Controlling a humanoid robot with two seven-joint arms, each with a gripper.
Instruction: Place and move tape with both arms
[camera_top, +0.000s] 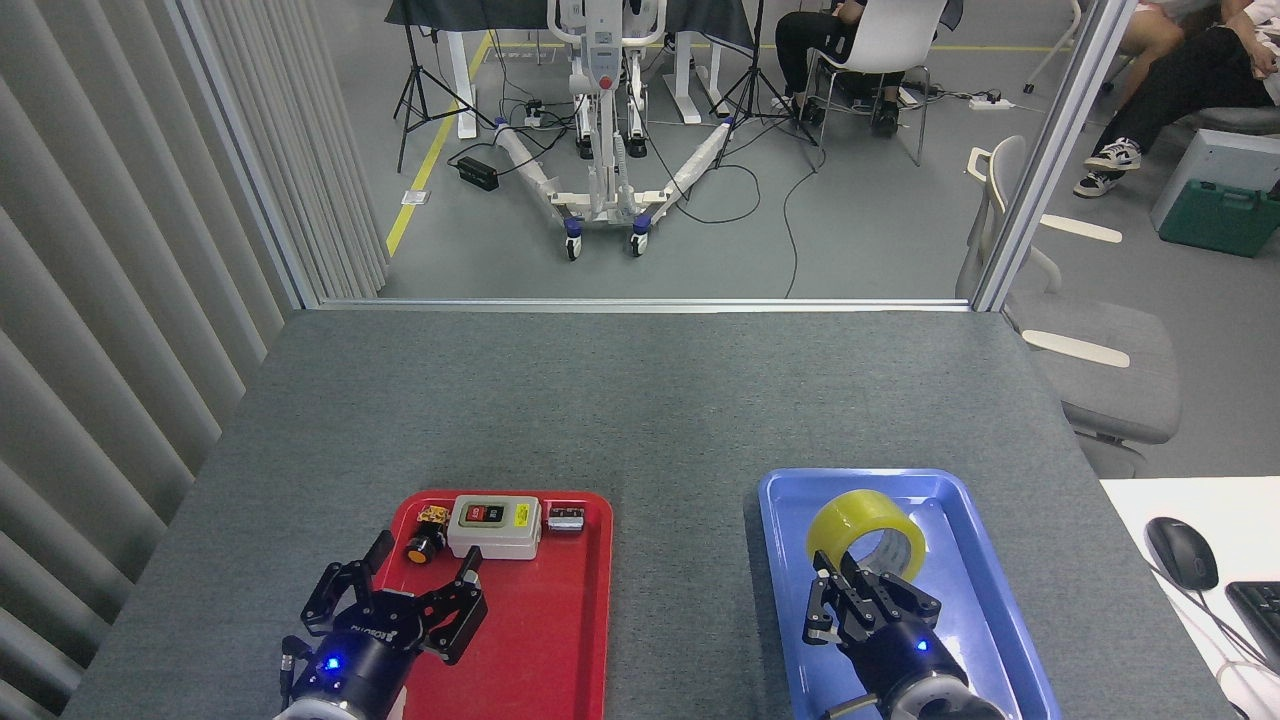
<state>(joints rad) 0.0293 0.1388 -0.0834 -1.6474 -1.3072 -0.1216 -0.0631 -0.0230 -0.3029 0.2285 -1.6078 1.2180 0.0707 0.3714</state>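
Grey felt table (640, 400) carries a red tray (540, 640) on the left and a blue tray (985, 560) on the right, with the tape (866, 520) inside the blue tray's far end. Right gripper (862, 600) grasps the roll's near rim; whether the roll rests on the tray floor cannot be told. Left gripper (395, 600) hangs spread and empty over the red tray's near left edge, so the placing appears nearly done, with only the release left.

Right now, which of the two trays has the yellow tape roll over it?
The blue tray, on the right. The right gripper holds the tape over it; the red tray carries only a switch box and small parts.
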